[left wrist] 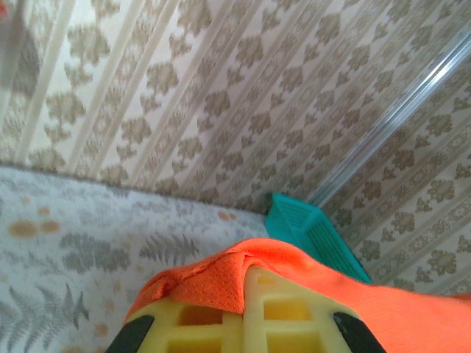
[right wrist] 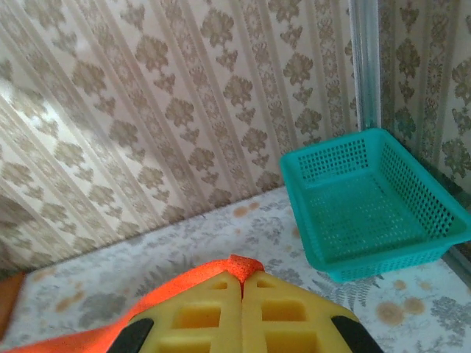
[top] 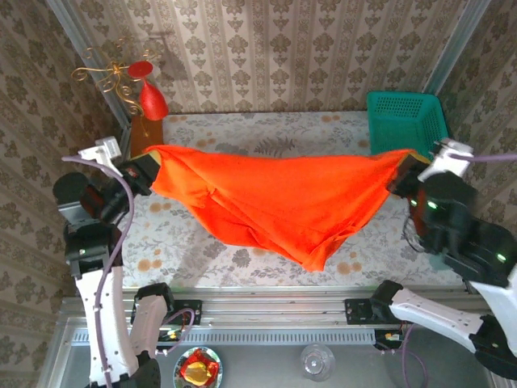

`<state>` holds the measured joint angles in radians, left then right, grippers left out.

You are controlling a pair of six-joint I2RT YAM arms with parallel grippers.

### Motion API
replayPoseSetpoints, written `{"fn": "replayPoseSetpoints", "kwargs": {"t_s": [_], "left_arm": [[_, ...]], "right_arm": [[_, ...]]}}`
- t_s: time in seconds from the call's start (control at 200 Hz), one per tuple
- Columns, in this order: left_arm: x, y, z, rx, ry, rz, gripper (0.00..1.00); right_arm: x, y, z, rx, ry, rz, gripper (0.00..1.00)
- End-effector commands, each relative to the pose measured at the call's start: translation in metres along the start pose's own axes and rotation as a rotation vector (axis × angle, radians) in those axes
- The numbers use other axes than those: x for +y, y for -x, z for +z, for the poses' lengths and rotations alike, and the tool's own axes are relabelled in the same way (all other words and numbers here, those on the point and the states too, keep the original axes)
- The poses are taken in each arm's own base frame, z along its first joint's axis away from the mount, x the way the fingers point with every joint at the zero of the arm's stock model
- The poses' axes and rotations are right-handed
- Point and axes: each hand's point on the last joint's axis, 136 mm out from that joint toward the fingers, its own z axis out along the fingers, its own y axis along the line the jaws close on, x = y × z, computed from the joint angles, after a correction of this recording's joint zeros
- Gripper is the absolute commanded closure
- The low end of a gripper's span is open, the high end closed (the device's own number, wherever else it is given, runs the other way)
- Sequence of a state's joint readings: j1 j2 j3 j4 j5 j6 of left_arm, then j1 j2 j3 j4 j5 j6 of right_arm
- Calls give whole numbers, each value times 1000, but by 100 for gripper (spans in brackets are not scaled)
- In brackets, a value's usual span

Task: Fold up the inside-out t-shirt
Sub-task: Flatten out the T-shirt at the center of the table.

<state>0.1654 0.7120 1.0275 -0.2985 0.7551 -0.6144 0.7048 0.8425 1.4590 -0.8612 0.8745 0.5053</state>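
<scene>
The left claw (top: 150, 175) is clamped shut on one end of the inside-out t-shirt (top: 275, 194); the right claw (top: 406, 170) is clamped on the other end; the shirt hangs stretched between them, sagging toward the desk (top: 166, 234); a teal basket (top: 404, 117) sits just beyond the right claw.
</scene>
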Motion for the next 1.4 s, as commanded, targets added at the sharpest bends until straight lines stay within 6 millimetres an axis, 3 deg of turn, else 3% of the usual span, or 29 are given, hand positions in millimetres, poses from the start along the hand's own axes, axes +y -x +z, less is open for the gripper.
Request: {"fn": "replayPoseSetpoints", "kwargs": {"t_s": [0.0,0.115,0.185,0.235,0.305,0.38,0.55,0.73,0.86,1.12,1.23,1.39], "left_arm": [[36,-44,20,107,-11,-153,100],[86,-111,39,236,25,-271,100],[115,-150,49,302,54,-332,100],[132,-172,54,345,79,-371,100],[148,-194,59,402,103,-402,99],[155,-205,61,434,122,-401,91],[164,-216,57,476,182,-346,57],[193,-238,29,585,441,-172,39],[196,-245,22,603,496,-111,23],[205,-273,35,640,468,-138,18],[192,-276,51,664,352,-145,12],[162,-282,58,741,246,-158,20]], "right_arm": [[31,-52,59,182,-20,-109,100],[37,-134,131,471,2,-36,100],[34,-172,164,591,-31,-43,100],[32,-194,181,662,-66,-76,84],[32,-210,188,725,-82,-101,66],[38,-219,182,772,-47,-88,61],[32,-233,158,797,-17,-52,57],[16,-241,126,806,-10,-14,56],[5,-249,111,816,-19,-7,56],[2,-254,100,830,-7,11,55],[2,-254,98,823,3,25,55],[4,-257,96,829,15,40,55]]}}
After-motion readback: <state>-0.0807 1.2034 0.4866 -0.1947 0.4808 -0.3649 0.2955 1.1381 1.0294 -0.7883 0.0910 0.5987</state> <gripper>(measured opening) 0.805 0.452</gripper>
